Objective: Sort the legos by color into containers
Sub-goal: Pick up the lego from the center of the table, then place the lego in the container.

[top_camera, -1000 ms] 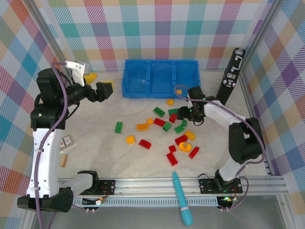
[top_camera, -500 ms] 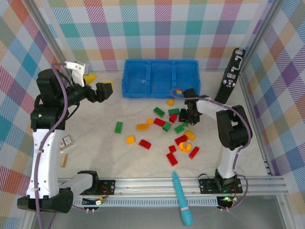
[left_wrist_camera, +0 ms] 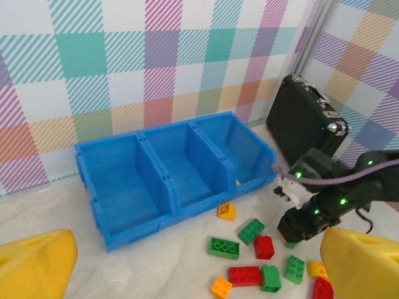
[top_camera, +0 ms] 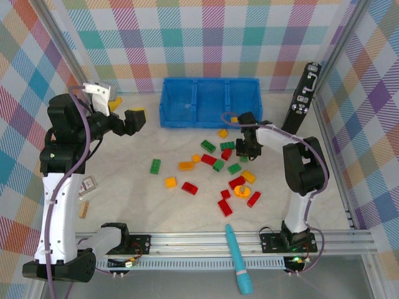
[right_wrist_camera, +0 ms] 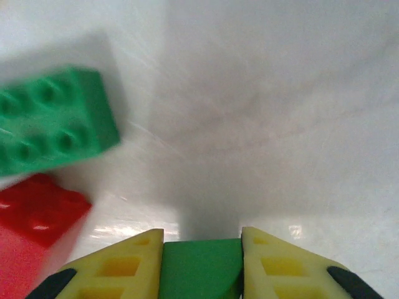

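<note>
The blue three-compartment bin (top_camera: 209,118) stands at the back of the table, and its front wall (left_wrist_camera: 156,215) faces the left wrist camera. Red, green and yellow-orange legos lie scattered in front of it, among them a green one (top_camera: 208,146), a red one (top_camera: 209,159) and an orange one (top_camera: 186,166). My right gripper (top_camera: 244,149) is low over the right side of the pile. It is shut on a green lego (right_wrist_camera: 201,268). Another green lego (right_wrist_camera: 53,118) and a red one (right_wrist_camera: 34,218) lie just to the left of it. My left gripper (top_camera: 138,118) hangs raised left of the bin, open with nothing between its fingers (left_wrist_camera: 34,261).
A tall black device (top_camera: 302,99) leans at the back right, close to the right arm. A teal pen-like tool (top_camera: 237,258) lies by the front rail. A small card (top_camera: 88,184) and a wooden block (top_camera: 84,209) sit at the left near the left arm.
The right arm has folded in and its gripper has lowered to a green lego. The left arm has drifted slightly, its gripper still open.
</note>
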You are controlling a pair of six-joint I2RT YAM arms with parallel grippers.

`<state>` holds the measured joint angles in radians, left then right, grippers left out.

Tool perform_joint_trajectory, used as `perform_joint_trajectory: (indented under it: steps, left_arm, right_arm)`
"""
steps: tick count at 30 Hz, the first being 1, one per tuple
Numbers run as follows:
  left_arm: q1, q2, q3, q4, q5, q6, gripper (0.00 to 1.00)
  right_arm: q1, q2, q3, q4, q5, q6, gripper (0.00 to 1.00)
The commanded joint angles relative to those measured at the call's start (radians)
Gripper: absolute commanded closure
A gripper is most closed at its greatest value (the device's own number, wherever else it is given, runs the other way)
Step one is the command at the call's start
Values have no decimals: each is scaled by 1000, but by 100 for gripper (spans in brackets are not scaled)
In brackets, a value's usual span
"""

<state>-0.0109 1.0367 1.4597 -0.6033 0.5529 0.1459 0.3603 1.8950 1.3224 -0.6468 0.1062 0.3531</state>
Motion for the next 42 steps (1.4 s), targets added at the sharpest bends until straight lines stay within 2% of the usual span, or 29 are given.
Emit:
perform_joint_trajectory:
  steps: [1,5,9,17,20,26,33,37,42]
  left_arm:
    - [14,-23,-28,60,-32,30,0]
    - [13,2,-29,58,-28,39,0]
    - [14,41,0,40,-31,47,0]
    - [14,49,5,37,-42,57,0]
    - [14,45,-10,37,-50,63,0]
    - [14,45,-22,37,-50,69,0]
    - [14,48,-25,34,-42,62,0]
    - [14,41,-28,37,-47,64,0]
    - [14,34,-24,36,-44,61,0]
  right_arm:
    - [-1,-25,169,-23,14,-94,73]
    - [-2,33,424,-43,9,-191,72]
    - [-2,177,687,-29,-29,-264,71]
    - [-1,437,961,25,-141,-338,69]
    - [1,481,963,73,-186,-371,68]
    - [12,509,928,141,-189,-417,66]
    - [18,509,922,132,-166,-423,55]
    - [22,460,901,128,-152,-439,49]
    - [22,331,829,89,-122,-415,48]
